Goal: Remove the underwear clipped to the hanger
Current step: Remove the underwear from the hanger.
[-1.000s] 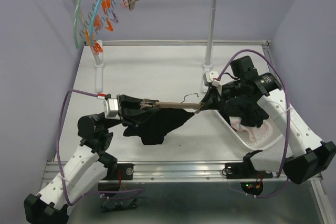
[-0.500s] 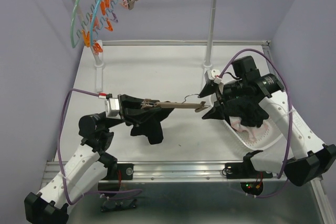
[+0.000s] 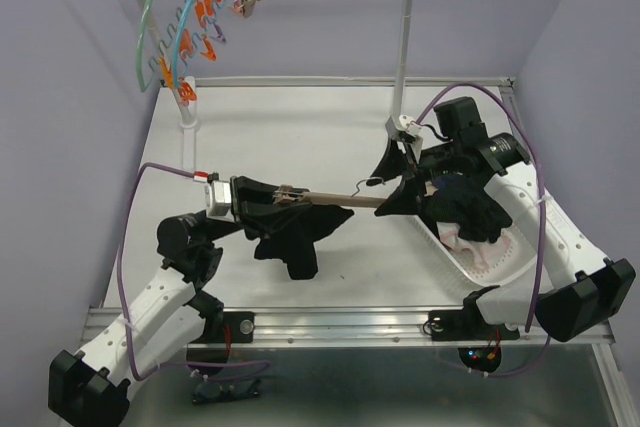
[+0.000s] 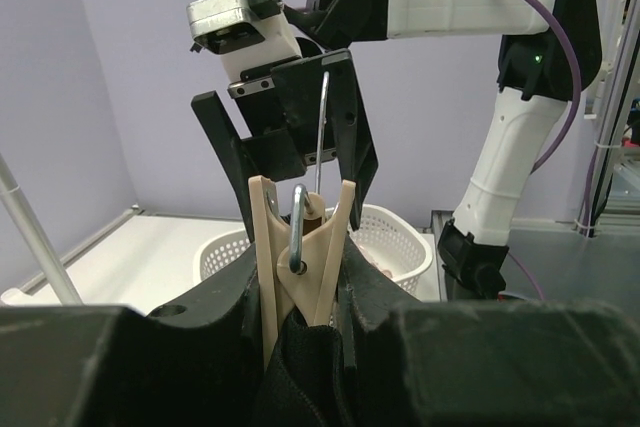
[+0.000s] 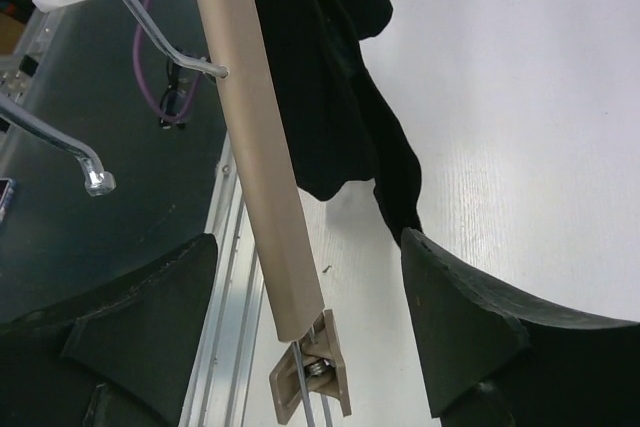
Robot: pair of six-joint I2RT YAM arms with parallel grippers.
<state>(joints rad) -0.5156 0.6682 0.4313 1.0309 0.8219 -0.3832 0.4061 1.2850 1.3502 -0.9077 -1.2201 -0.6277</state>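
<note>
Axis: our wooden hanger (image 3: pixel 340 199) runs nine-to-three.
Underwear: black underwear (image 3: pixel 297 239), nine o'clock of our wide-open right gripper (image 3: pixel 392 187).
Nearer: left gripper (image 3: pixel 272 203), clamped on hanger.

underwear (image 3: pixel 295 237) below left end of hanger (image 3: pixel 340 199); basket (image 3: pixel 483 269) to right

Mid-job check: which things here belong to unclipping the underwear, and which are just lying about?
In the job: black underwear, clip hanger, left gripper holding it, open right gripper, laundry basket.
Lying about: spare hangers on the rack, rack pole.
</note>
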